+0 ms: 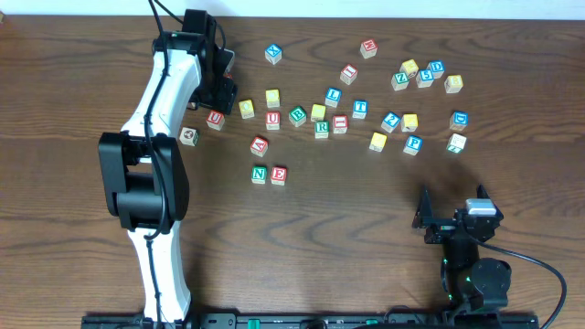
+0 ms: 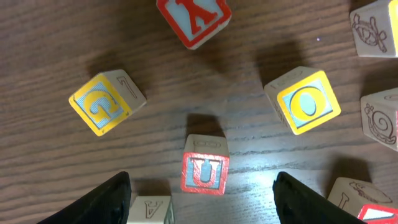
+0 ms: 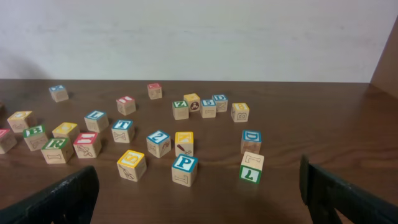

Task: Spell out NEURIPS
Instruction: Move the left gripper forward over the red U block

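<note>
You have N (image 1: 260, 173) and E (image 1: 279, 175) set side by side, five letters to go: the left gripper (image 1: 222, 99) hangs, jaws spread, above untouched U (image 2: 205, 169), while the right gripper (image 1: 452, 215) rests wide open.

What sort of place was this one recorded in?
Probably a robotics lab bench: two robot arms at a dark wooden table, a plain white wall behind, lettered wooden cubes scattered about.
</note>
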Tool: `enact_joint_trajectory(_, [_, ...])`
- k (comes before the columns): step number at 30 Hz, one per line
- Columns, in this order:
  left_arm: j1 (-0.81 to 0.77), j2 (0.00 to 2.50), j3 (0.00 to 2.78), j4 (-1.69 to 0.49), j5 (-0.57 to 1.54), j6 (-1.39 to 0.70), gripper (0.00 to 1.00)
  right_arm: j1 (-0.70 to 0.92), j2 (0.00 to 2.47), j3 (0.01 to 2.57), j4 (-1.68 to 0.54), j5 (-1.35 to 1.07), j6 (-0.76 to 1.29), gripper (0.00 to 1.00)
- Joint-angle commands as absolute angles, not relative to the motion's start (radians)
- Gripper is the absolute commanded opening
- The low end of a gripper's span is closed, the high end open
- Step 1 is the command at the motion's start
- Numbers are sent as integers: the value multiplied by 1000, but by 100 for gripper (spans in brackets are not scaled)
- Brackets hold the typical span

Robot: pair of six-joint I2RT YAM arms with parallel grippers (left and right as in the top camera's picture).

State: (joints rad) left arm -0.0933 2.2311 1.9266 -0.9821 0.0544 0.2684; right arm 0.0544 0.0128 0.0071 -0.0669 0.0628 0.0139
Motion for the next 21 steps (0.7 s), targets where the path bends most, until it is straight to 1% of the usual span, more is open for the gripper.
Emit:
enact_joint_trajectory(1, [-92,2243,1906,-968,63,295,72,47,9,6,-71,60,6,99])
enact_joint_trajectory(21, [-92,2243,1818,-908,64,295,71,47,9,6,-71,60,6,99])
